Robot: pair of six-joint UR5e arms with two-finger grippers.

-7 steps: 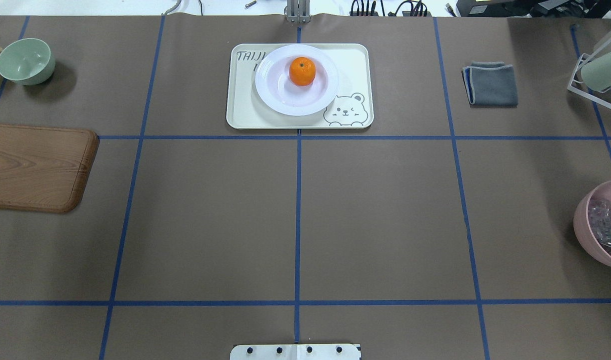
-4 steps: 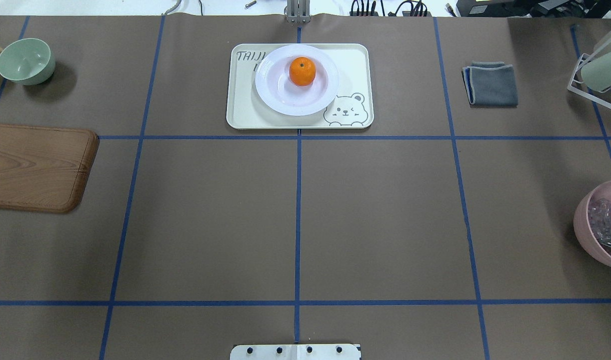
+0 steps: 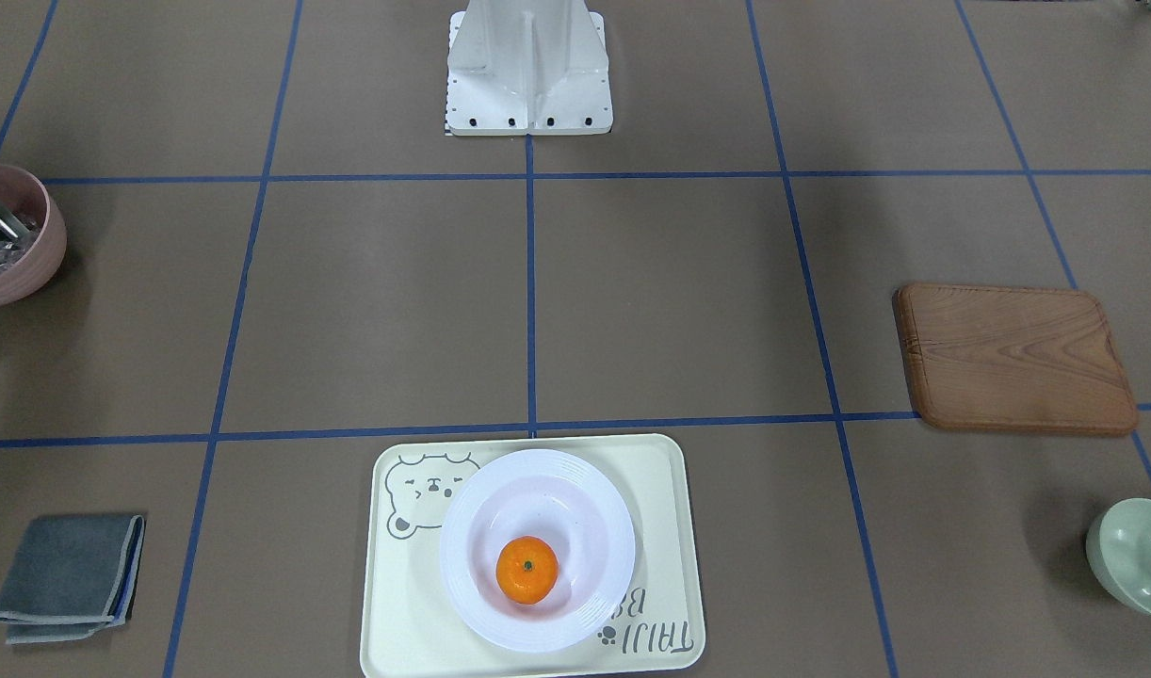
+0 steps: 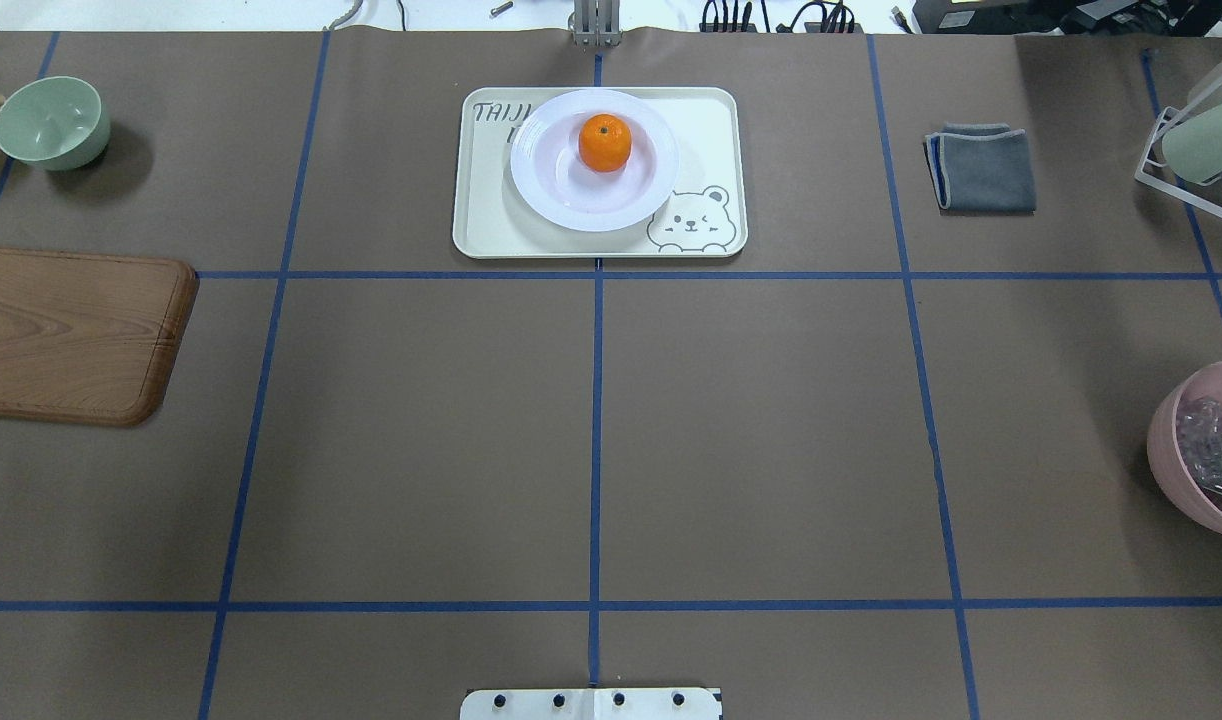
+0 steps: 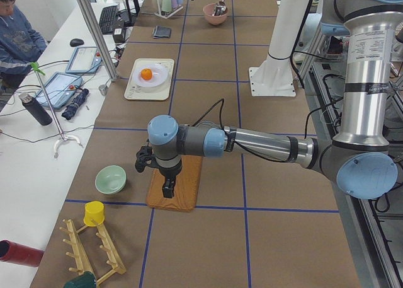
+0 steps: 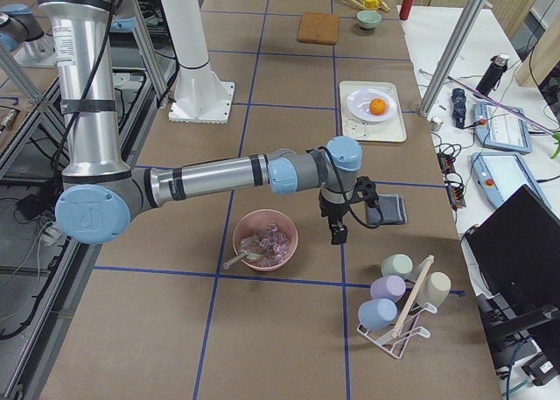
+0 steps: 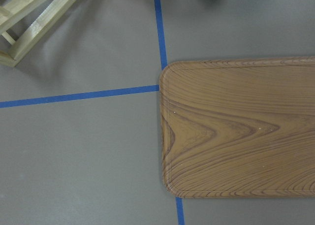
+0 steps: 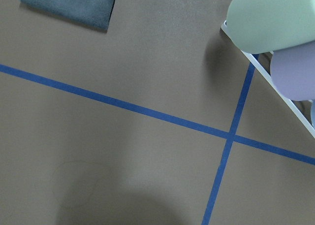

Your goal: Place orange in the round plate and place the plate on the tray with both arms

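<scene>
Judging by orange [image 4: 605, 142] in plate [image 4: 551, 195] on tray [image 4: 481, 225], job looks done — park arms well apart from tray. Left gripper [image 5: 168, 189], right gripper [image 6: 337, 234] — how open, cannot tell.

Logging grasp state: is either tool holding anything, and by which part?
Nothing appears held: the orange sits in the round plate on the tray, and the left tool and right tool hang far away.

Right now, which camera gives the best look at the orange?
The front-facing view: the orange is largest there, stem dimple up, in the round plate. Overhead shows it smaller; both side views show a distant speck; the wrist cameras miss it.
</scene>
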